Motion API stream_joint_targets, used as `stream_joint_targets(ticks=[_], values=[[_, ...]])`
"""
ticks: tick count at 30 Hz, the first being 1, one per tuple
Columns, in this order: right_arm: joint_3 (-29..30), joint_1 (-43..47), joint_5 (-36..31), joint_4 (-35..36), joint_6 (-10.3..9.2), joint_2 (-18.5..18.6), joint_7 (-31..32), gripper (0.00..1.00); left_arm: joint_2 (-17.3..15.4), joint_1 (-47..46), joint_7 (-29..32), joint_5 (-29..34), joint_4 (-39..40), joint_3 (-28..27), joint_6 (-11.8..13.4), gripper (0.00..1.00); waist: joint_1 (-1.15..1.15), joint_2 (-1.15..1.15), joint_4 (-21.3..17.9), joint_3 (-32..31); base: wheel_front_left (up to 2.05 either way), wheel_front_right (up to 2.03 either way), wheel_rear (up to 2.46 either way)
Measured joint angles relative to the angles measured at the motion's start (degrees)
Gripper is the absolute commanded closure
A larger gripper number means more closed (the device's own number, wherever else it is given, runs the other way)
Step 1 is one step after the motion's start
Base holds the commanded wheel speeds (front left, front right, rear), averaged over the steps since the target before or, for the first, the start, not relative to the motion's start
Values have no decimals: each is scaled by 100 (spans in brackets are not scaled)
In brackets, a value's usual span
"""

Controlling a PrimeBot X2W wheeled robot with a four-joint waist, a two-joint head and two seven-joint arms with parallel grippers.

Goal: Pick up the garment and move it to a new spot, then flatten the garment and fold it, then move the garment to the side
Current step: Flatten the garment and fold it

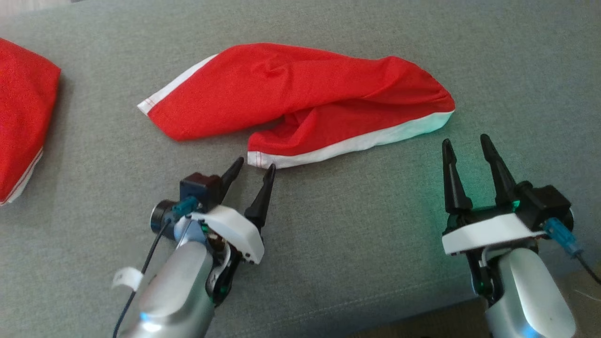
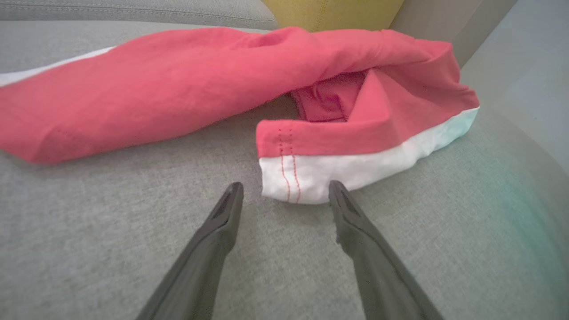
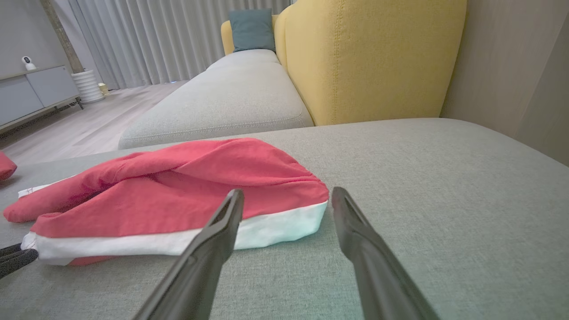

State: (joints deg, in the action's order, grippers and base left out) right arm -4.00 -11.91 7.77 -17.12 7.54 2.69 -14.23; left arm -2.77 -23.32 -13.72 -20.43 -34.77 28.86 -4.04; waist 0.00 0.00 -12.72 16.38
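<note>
I see the garment (image 1: pixel 300 94), red with a white band (image 2: pixel 355 169) along one edge, lying crumpled and partly doubled over on the grey sofa cushion (image 1: pixel 357 225), in the middle of the head view. The left gripper (image 1: pixel 255 165) sits low over the cushion at the garment's near left corner, jaws released and gripping nothing. In the left wrist view the stitched corner of the white band lies between the two fingertips, with the right-hand tip at the band's lower edge; I cannot tell whether it touches the cloth. The right gripper (image 1: pixel 465 141) stands just short of the garment's right end, fingers pointing up the head view, jaws likewise released and empty. In the right wrist view the rounded end of the garment shows in the gap between the two fingertips, lying beyond them on the cushion. A second red cloth (image 1: pixel 23 117) lies well apart at the left edge of the head view. A yellow backrest (image 3: pixel 369 62) rises behind the cushion.
</note>
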Motion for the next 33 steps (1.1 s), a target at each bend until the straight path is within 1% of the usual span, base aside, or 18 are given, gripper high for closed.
stream_joint_targets(ticks=[7,8,9,10,12,16,17,21,23,26,29,33], values=[[0,-77,41,41,0,0,-14,0,0,-238,-9,-63,-89,63,-3,0,0,0,-72,95,0,0,0],[3,-77,41,41,0,0,-14,0,0,-258,-11,-105,-98,102,-8,7,0,0,-80,105,0,0,0],[8,-77,41,41,0,0,-14,0,0,-274,-44,-127,-103,154,-9,35,0,0,-86,114,0,0,0],[13,-77,41,41,0,0,-14,0,1,-278,-48,-145,-104,194,-22,56,0,0,-92,121,0,0,0],[37,-77,41,41,0,0,-14,0,2,-277,-49,-170,-115,234,-58,78,0,0,-95,130,0,0,0],[71,-77,41,41,0,0,-14,0,1,-277,-51,-193,-123,293,-69,98,0,0,-82,132,0,0,0],[81,-77,41,41,0,0,-14,0,1,-277,-51,-194,-111,320,-97,100,0,0,-73,130,0,0,0],[99,-77,40,40,0,0,-14,0,1,-271,-51,-194,31,307,-88,100,0,0,-26,103,0,0,0],[110,-77,40,26,0,0,-14,0,1,-250,-52,-193,241,169,-31,100,0,0,3,69,0,0,0],[146,-76,0,-100,0,0,-14,0,-29,-101,-57,-193,647,-94,119,100,0,0,63,12,0,0,0],[242,-74,-85,-288,0,0,-15,0,-98,277,-57,-192,968,-374,250,100,0,0,142,-40,0,0,0],[272,-75,-201,-597,0,0,-15,0,-252,733,-57,-192,1255,-641,363,100,0,0,275,-92,0,0,0]])
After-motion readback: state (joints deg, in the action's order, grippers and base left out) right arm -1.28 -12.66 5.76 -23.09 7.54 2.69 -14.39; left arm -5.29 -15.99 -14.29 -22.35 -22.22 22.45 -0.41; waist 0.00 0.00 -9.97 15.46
